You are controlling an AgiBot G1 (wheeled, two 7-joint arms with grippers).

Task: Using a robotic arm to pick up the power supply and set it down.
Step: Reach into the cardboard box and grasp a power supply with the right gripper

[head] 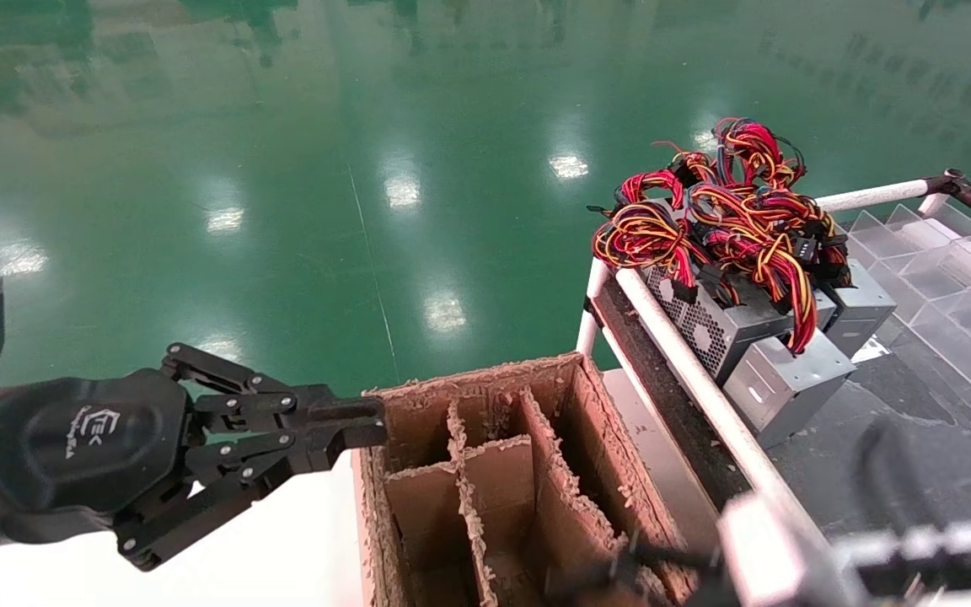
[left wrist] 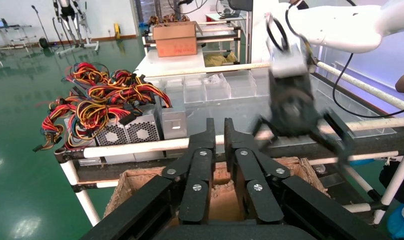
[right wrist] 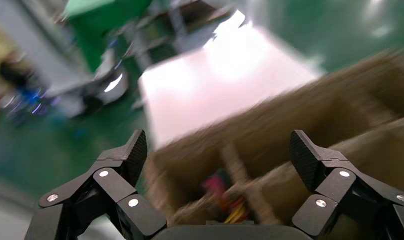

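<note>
The left gripper [head: 367, 421] hangs at the far-left corner of the cardboard box [head: 485, 472], its jaws pressed together and holding nothing — the left wrist view shows its two black fingers [left wrist: 210, 150] side by side with only a thin slit between them. The right gripper [right wrist: 217, 150] is over the box's right side, jaws spread wide and empty; below them, red and yellow wires [right wrist: 225, 200] show blurred in one cardboard compartment. In the head view this arm is only a blur at the lower right edge. The power supply [head: 721, 324] lies among several alike, stacked on the rack [head: 688, 371] beyond the box's right side, against the rack's white front rail, perforated vent face toward the box, with a tangle of red, yellow and black wires [head: 721, 211] heaped on top.
</note>
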